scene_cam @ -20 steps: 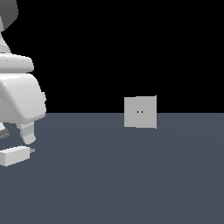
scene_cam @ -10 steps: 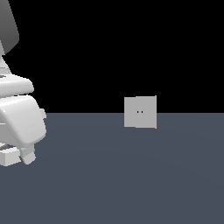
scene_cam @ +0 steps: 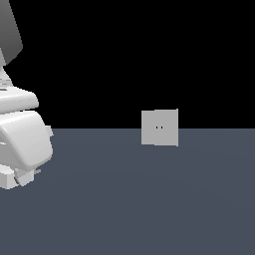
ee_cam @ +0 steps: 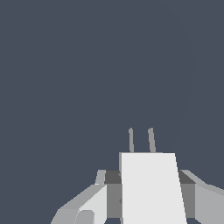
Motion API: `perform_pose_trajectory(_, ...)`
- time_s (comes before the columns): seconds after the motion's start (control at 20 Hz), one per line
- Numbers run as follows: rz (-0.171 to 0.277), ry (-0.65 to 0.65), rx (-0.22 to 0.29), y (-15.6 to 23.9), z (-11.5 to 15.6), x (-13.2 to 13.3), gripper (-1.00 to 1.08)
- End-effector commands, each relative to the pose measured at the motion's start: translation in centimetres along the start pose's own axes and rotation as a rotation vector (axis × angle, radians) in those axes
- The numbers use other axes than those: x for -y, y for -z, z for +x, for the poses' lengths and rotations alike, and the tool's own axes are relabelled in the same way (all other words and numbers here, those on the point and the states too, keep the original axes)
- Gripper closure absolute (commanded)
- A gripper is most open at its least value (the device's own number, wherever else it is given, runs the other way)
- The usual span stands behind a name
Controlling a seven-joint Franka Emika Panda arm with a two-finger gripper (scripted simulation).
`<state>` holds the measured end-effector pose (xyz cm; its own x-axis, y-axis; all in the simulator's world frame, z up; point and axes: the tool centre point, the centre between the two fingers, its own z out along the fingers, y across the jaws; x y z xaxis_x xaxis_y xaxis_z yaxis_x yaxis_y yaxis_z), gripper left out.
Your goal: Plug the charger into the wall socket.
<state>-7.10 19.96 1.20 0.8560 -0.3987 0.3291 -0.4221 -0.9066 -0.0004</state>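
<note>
The charger (ee_cam: 148, 192) is a small white block whose two grey prongs (ee_cam: 141, 140) point away from the wrist camera. My gripper (ee_cam: 149, 180) is shut on it, with the dark finger pads (ee_cam: 113, 192) pressed against both of its sides. In the exterior view my gripper (scene_cam: 20, 178) is low over the floor at the exterior view's left edge, and only a bit of the charger (scene_cam: 7, 180) shows beneath the hand. The wall socket (scene_cam: 159, 128), a light grey square plate with two dark holes, stands upright far off to the exterior view's right of the gripper.
A flat dark blue-grey floor (scene_cam: 149, 209) stretches between the gripper and the socket. The background behind the socket is black. The bulky white robot hand and arm (scene_cam: 20, 134) fill the exterior view's left edge.
The hand has come down over the charger, which lay uncovered under the fingers one second ago. It is now mostly hidden by the hand. The socket has not moved.
</note>
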Motion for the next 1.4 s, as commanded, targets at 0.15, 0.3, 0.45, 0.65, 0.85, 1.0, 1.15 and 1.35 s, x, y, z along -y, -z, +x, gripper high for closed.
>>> perform_pose_trajectory(0.15,0.0,0.0,0.0,0.0,0.0,0.0,1.08)
perform_pose_trajectory(0.3,0.001,0.002,0.0,0.1,0.4,-0.5,1.08)
perform_pose_trajectory(0.45,0.002,0.006,0.0,0.2,1.0,-1.4,1.08)
perform_pose_trajectory(0.65,0.005,0.014,-0.001,0.5,2.5,-3.2,1.08)
perform_pose_trajectory(0.85,0.008,0.024,-0.002,0.8,4.3,-5.5,1.08)
perform_pose_trajectory(1.0,0.011,0.033,-0.002,1.1,6.0,-7.5,1.08)
perform_pose_trajectory(1.15,0.014,0.042,-0.003,1.3,7.8,-9.5,1.08)
perform_pose_trajectory(1.35,0.018,0.053,-0.004,1.7,10.0,-12.0,1.08)
